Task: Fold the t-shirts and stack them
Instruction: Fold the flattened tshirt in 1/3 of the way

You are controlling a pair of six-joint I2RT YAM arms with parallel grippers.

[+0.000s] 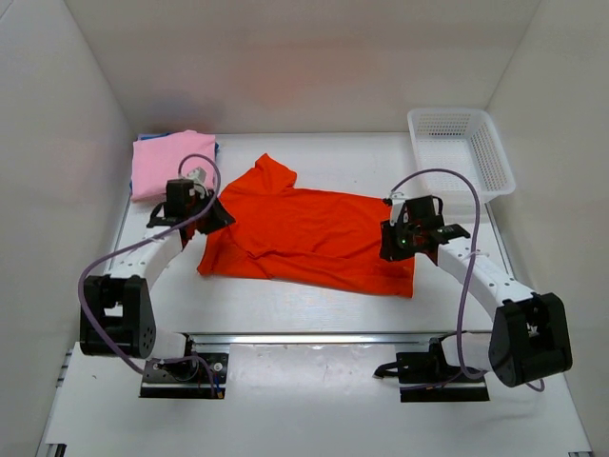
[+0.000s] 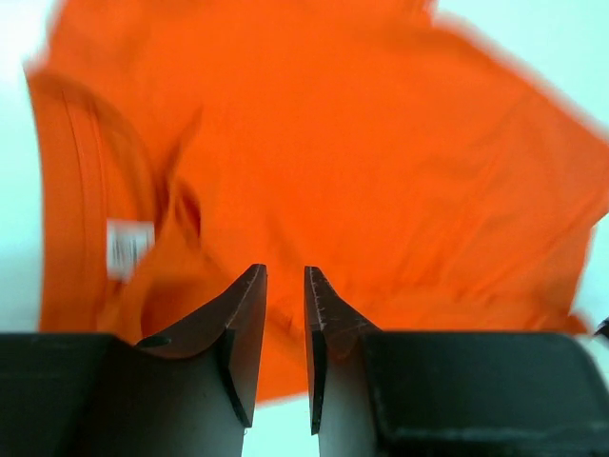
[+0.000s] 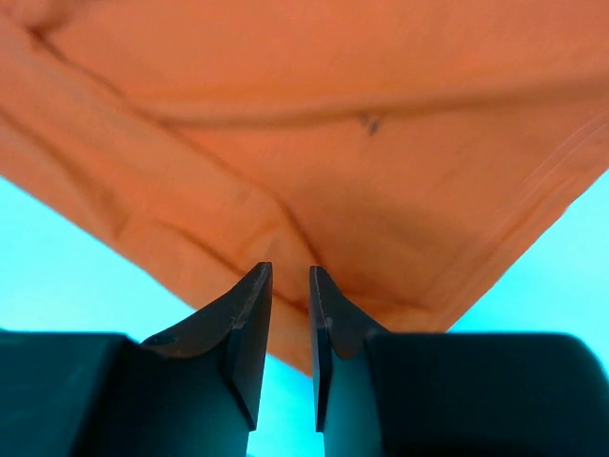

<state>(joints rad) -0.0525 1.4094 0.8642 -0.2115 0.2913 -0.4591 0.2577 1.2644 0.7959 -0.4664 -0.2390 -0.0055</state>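
Bright orange-red t-shirt (image 1: 314,238), soft knit cloth, was spread flat and lightly rippled on the white table (image 1: 285,309), to the left of the white plastic mesh basket (image 1: 501,169) and nearer the arm bases than it. One short sleeve was pointed toward the far wall; the hem was turned toward the basket side. A white label (image 2: 128,249) was seen inside the ribbed collar in the left wrist view, where the cloth was blurred.

A light pink t-shirt (image 1: 167,164) was laid folded into a rough square far to the left of the basket, at about the same depth. A blue t-shirt (image 1: 143,137) was shown only as a thin edge under it.

The left gripper (image 1: 213,217) was set at the shirt edge farthest from the basket. Its black wedge-shaped fingers (image 2: 243,328) were drawn nearly together; whether cloth was pinched could not be told.

The right gripper (image 1: 390,243) was placed at the hem nearest the basket. Creases were gathered at its fingertips, and a corner of the orange-red cloth was not yet clamped between them.
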